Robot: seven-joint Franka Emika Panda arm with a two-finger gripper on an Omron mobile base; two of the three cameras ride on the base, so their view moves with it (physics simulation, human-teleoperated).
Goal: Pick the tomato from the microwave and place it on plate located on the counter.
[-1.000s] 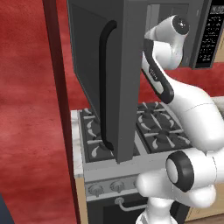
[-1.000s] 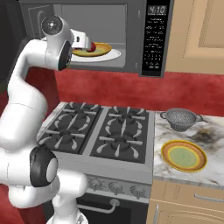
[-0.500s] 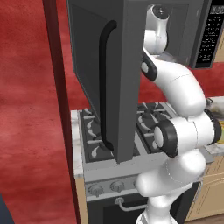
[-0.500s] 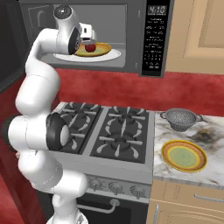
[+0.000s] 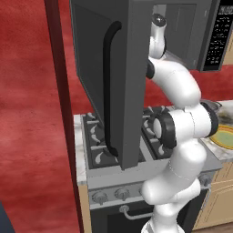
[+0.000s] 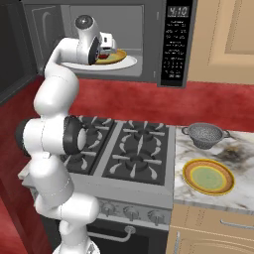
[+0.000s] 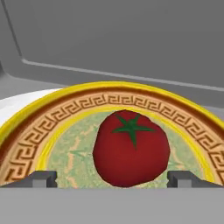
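In the left base view the microwave (image 5: 136,59) hangs above a black gas stove (image 5: 120,141) with its door swung wide toward the camera, the long curved black handle upright on the door's face. The white arm rises from the lower right, bends at a dark joint over the stove and reaches up into the oven's cavity. A plate (image 5: 226,136) with a yellow-orange rim shows at the right edge on the counter (image 5: 218,152). The wall behind is red.

In the right base view the panel's clock reads 4:10. The arm climbs from the lower left and folds into the cavity, its hand over a patterned dish (image 6: 115,56) on the white turntable. To the right of the stove, the marbled counter bears a grey colander (image 6: 203,135) farther back and the plate nearer, well apart from the oven.

In the hand view the tomato (image 7: 130,148) sits on the dish, between the gripper's (image 7: 112,178) spread fingertips (image 7: 40,178), neither touching it.
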